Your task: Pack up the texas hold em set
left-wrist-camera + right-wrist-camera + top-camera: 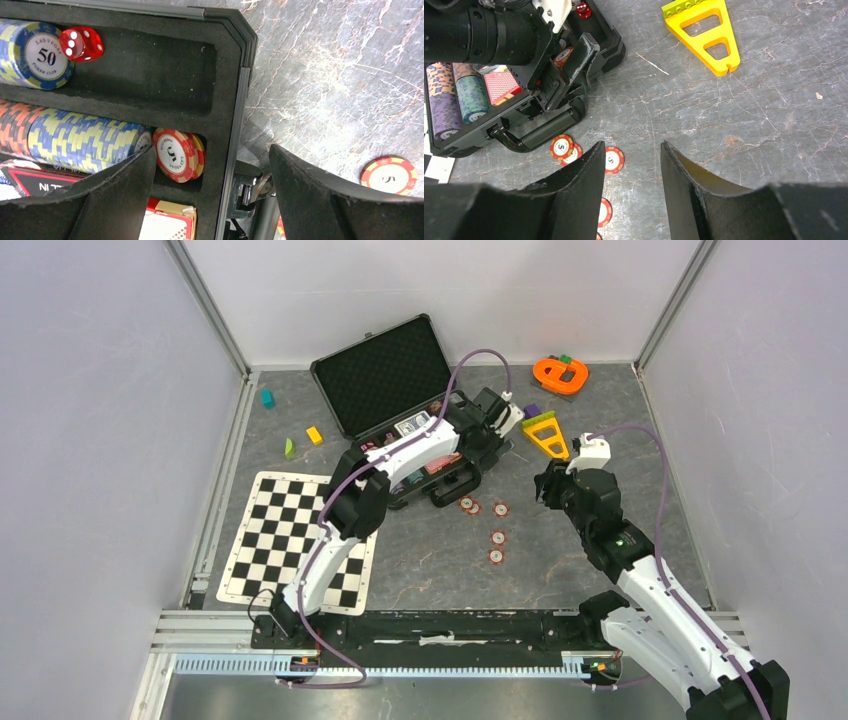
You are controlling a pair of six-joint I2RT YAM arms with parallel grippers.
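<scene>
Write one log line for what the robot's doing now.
left gripper open, over case corner | right gripper open, empty, near loose chips | case lid open

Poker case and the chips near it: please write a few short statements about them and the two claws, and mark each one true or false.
1. The poker case stands open. True.
2. All red-white chips are inside it. False: several chips lie on the table outside it.
3. A red die lies in the foam beside a 50 chip. True.
4. The right claw holds a chip. False: it is open and empty.
5. The left claw is above the checkered mat. False: it is over the case's end.
</scene>
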